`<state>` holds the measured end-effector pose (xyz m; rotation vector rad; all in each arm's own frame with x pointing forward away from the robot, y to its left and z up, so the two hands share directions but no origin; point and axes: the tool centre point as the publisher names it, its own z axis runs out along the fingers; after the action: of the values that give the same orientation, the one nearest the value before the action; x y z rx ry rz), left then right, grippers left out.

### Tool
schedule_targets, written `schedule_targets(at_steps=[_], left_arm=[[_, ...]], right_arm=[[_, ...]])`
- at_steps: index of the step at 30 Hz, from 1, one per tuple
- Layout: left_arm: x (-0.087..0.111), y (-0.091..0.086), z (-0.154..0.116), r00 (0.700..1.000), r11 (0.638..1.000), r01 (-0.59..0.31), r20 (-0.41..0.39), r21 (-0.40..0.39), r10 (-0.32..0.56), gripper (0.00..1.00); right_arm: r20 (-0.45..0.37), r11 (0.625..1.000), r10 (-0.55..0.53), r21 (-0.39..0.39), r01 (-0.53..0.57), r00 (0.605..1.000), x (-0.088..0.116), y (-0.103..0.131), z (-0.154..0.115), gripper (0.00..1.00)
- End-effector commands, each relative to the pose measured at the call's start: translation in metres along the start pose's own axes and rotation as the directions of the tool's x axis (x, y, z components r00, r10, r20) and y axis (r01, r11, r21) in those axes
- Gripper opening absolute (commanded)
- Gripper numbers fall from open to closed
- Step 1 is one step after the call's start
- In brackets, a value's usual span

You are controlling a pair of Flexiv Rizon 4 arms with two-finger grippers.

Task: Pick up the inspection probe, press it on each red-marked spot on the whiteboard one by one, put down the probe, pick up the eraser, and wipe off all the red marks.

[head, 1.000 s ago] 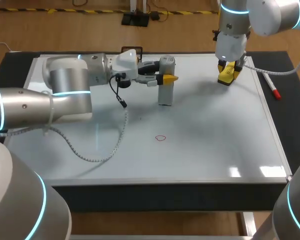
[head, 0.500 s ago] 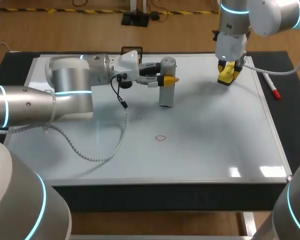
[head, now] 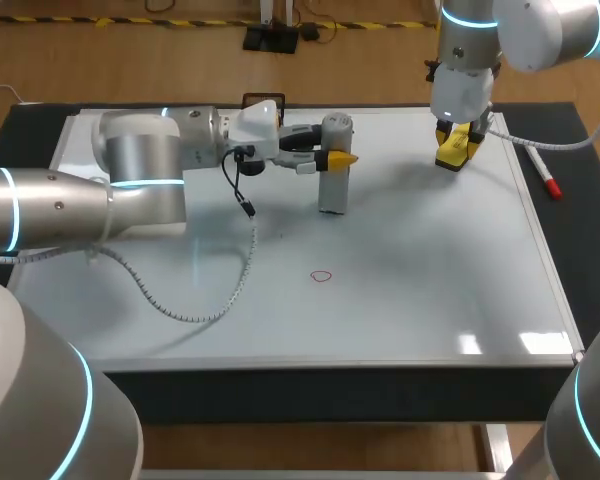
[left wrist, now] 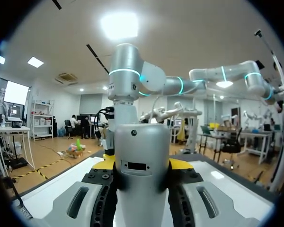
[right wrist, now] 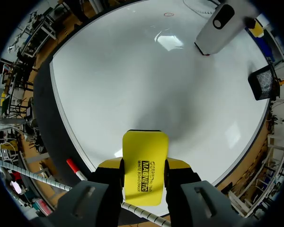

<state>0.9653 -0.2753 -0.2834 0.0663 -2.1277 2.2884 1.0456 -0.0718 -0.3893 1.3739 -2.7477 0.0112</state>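
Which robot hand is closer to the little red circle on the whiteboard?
The left hand. It grips the grey probe just beyond the red circle; the right hand, holding the yellow eraser, is farther back and well to the right.

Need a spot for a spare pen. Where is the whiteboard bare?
Bare: between the red mark and the whiteboard's front edge, and the right half nearer than the eraser. Crowded: the far side, where the left gripper holds the probe and the right gripper the eraser; a cable loops at left.
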Motion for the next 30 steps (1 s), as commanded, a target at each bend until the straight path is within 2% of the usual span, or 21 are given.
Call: schedule_targets(at_steps=[1,14,22,30], left_arm=[[-0.002,0.0,0.0,1.0,1.0,0.001,-0.007,-0.003,-0.001,0.0],[-0.002,-0.005,-0.001,1.0,1.0,-0.006,-0.006,-0.001,0.006,0.0],[0.002,-0.033,-0.014,0.999,0.999,-0.035,-0.011,0.006,0.035,0.0],[0.002,-0.052,-0.05,0.997,0.998,-0.065,0.03,0.007,0.065,0.0]], right_arm=[[-0.004,1.0,-0.001,0.001,0.001,1.0,0.0,-0.001,-0.001,0.0],[-0.004,1.0,-0.001,0.001,0.001,1.0,0.0,-0.001,-0.001,0.0],[-0.004,1.0,-0.001,0.001,0.001,1.0,0.0,-0.001,-0.001,0.0],[-0.004,1.0,-0.001,0.001,0.001,1.0,0.0,-0.001,-0.001,0.0]])
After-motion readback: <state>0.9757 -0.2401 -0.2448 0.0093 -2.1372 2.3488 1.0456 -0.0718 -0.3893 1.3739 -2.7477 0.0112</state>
